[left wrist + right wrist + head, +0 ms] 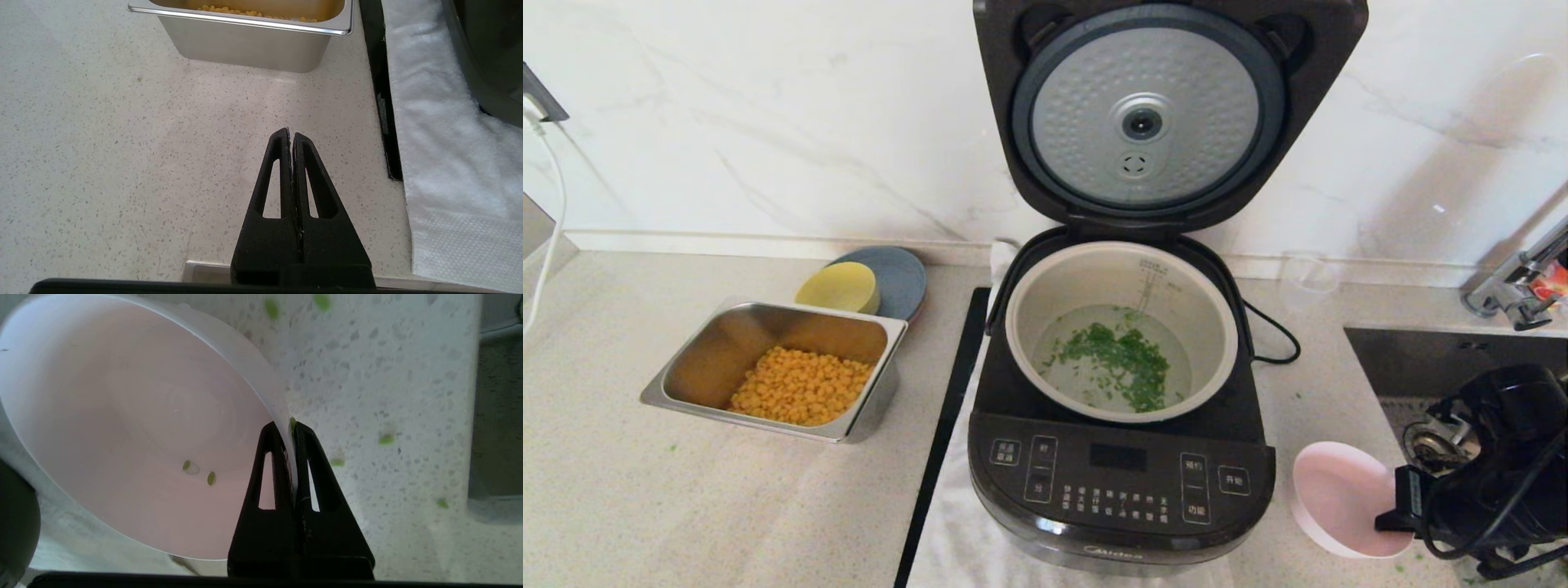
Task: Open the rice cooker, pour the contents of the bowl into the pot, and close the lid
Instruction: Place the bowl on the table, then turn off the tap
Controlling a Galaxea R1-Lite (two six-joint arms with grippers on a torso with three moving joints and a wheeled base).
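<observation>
The black rice cooker (1123,482) stands mid-counter with its lid (1147,114) swung up, the dimpled silver plate facing me. Inside, the grey-beige pot (1119,269) holds water and the chopped green contents (1119,355). To the cooker's right my right gripper (1390,516) (289,428) is shut on the rim of the pale pink bowl (1335,494) (135,424), which is tilted and holds only a couple of green bits (211,478). My left gripper (291,136) is shut on nothing, low over bare counter near the steel tray; it does not show in the head view.
A steel tray (678,384) (245,45) of corn kernels sits left of the cooker, with a yellow bowl (840,287) on a grey plate (903,273) behind it. A sink (1445,359) and tap (1515,286) lie at right. Green bits (386,438) dot the counter; a white cloth (445,134) lies under the cooker.
</observation>
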